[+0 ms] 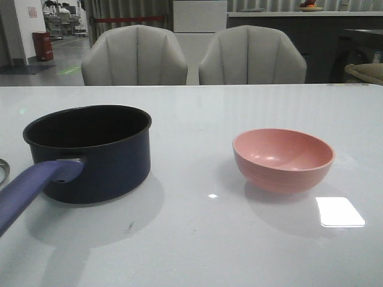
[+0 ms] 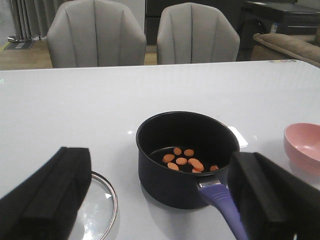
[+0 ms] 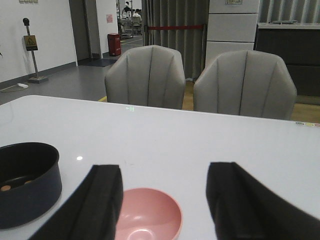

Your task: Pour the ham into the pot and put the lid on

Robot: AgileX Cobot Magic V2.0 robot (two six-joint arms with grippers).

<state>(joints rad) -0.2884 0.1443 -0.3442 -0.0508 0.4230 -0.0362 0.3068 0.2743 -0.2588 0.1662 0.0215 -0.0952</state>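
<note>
The dark navy pot (image 1: 99,161) stands on the left of the table, its purple-blue handle (image 1: 30,188) pointing toward me. Several orange-pink ham slices (image 2: 181,161) lie on its black bottom. The glass lid (image 2: 100,207) lies flat on the table beside the pot, partly hidden by a finger; only a sliver of its rim (image 1: 3,170) shows in the front view. My left gripper (image 2: 159,155) hovers open near the pot's handle, holding nothing. My right gripper (image 3: 165,169) is open and empty above the pink bowl (image 3: 150,217). Neither gripper shows in the front view.
The salmon-pink bowl (image 1: 282,158) sits empty on the right of the table, a hand's width from the pot. Two grey chairs (image 1: 134,57) stand behind the far table edge. A bright light reflection (image 1: 340,211) lies in front of the bowl.
</note>
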